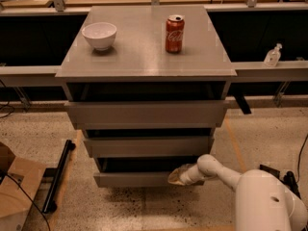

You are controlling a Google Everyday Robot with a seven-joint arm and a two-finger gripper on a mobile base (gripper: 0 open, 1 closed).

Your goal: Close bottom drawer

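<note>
The bottom drawer (132,179) is the narrowest grey front at the foot of the cabinet. It stands out a little from the body, with a dark gap above it. My gripper (176,176) is at the end of a white arm coming from the lower right. It rests against the right part of the drawer front.
The middle drawer (147,146) and the widest top drawer (144,113) sit above. A white bowl (99,35) and a red soda can (174,33) stand on the cabinet top (144,61). A cardboard box (17,191) and a black bar (57,174) lie on the floor at left.
</note>
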